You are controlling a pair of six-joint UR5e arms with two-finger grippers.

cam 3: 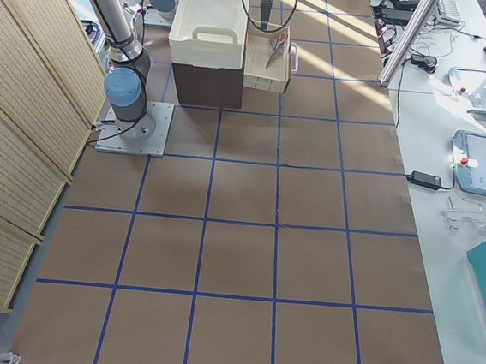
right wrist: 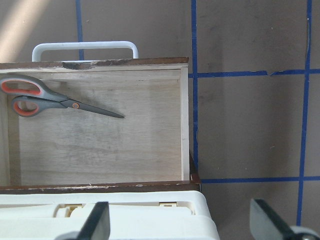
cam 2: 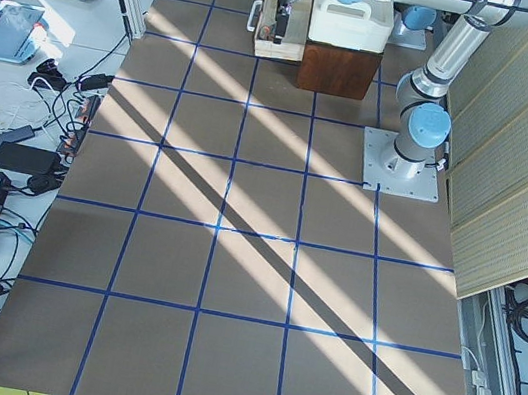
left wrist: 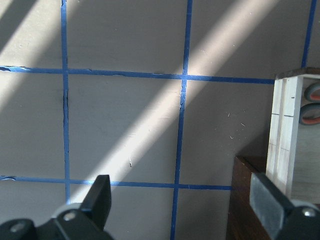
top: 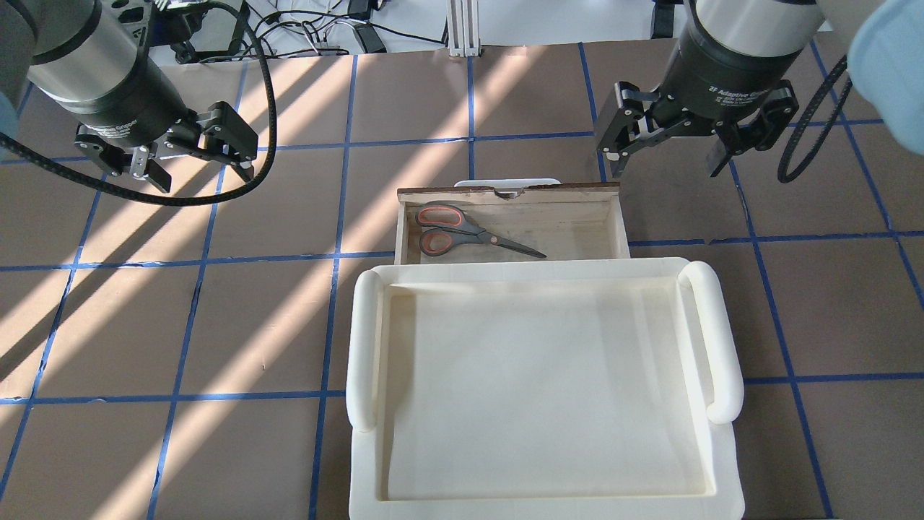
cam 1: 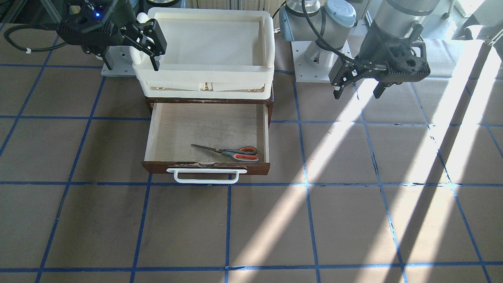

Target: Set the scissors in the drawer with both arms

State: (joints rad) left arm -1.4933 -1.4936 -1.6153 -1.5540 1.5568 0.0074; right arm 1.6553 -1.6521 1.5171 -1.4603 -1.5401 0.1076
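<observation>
The scissors [cam 1: 232, 152] with grey-and-red handles lie flat inside the open drawer [cam 1: 177, 129], near its front wall and white bar handle [cam 1: 206, 175]. They also show in the overhead view [top: 462, 231] and in the right wrist view [right wrist: 50, 97]. My left gripper [top: 206, 173] is open and empty, above the table well to the side of the drawer [top: 585, 231]. My right gripper [top: 665, 172] is open and empty, above the table just beyond the drawer's other side. In the left wrist view only the red handles [left wrist: 312, 102] show.
A large cream plastic tray [top: 541, 498] sits on the dark-brown cabinet [cam 3: 205, 84] that the drawer slides out of. The brown table [cam 1: 353, 220] bears a grid of blue tape and sunlight stripes. The arm bases [cam 1: 314, 51] stand behind the cabinet.
</observation>
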